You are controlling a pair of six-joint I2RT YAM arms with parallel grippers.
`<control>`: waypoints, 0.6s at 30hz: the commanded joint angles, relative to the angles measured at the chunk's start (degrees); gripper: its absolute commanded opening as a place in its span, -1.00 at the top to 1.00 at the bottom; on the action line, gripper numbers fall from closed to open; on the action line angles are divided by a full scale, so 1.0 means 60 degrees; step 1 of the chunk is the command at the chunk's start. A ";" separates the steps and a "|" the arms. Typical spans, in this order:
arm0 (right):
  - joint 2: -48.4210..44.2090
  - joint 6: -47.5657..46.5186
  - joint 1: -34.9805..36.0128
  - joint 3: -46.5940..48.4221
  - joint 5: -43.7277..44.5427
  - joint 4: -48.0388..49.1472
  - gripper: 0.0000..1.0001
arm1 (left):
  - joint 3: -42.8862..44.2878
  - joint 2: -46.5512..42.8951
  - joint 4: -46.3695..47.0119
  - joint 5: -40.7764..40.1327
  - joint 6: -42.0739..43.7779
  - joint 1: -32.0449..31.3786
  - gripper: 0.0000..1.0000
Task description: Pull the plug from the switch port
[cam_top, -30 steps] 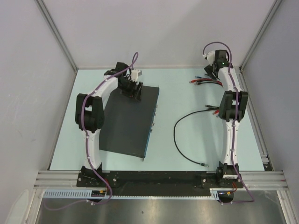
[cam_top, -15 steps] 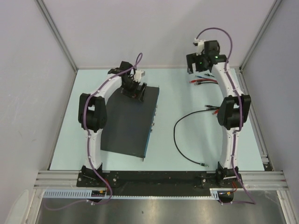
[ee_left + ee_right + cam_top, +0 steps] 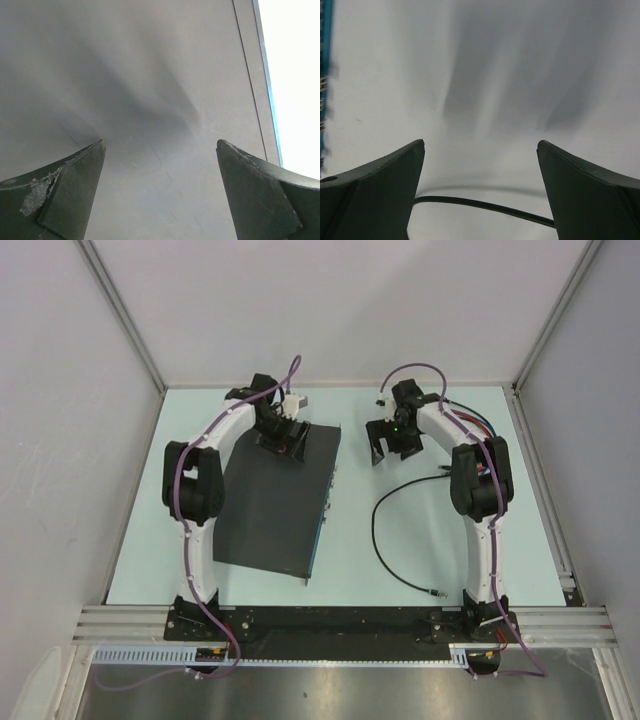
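The switch (image 3: 268,505) is a flat black box left of centre, its blue-grey socket face (image 3: 325,510) turned right. I see no cable running into that face. A black cable (image 3: 378,530) lies in a loop on the table to its right, with one plug (image 3: 437,592) near the front. My left gripper (image 3: 283,440) is open over the switch's far end; the left wrist view shows its open fingers (image 3: 70,195) over the grey top (image 3: 150,75). My right gripper (image 3: 386,445) is open and empty above the table right of the switch, over the cable (image 3: 485,204).
Red and blue cables (image 3: 478,418) lie at the back right behind my right arm. More coloured plugs (image 3: 453,472) lie by the black cable's far end. The switch's blue face shows at the left edge of the right wrist view (image 3: 324,75). Walls enclose three sides.
My right arm has swung from the far right corner leftward and down, toward the switch's far end. My left gripper has stayed over the switch with only a slight shift.
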 commanded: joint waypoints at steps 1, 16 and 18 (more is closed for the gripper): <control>-0.0275 0.0044 0.0331 -0.0241 -0.1210 0.0790 -0.99 | -0.0601 -0.1004 -0.0117 0.0322 0.0225 -0.0114 -0.99; -0.0507 0.1635 -0.0489 -0.1075 -0.5920 0.4374 -0.51 | -0.0738 -0.1519 -0.1887 0.0336 0.1220 -0.0099 -0.89; -0.0495 0.3923 -0.0591 -0.1688 -0.5668 0.6577 -0.53 | -0.0750 -0.1402 -0.1977 0.0337 0.1149 -0.0085 -0.89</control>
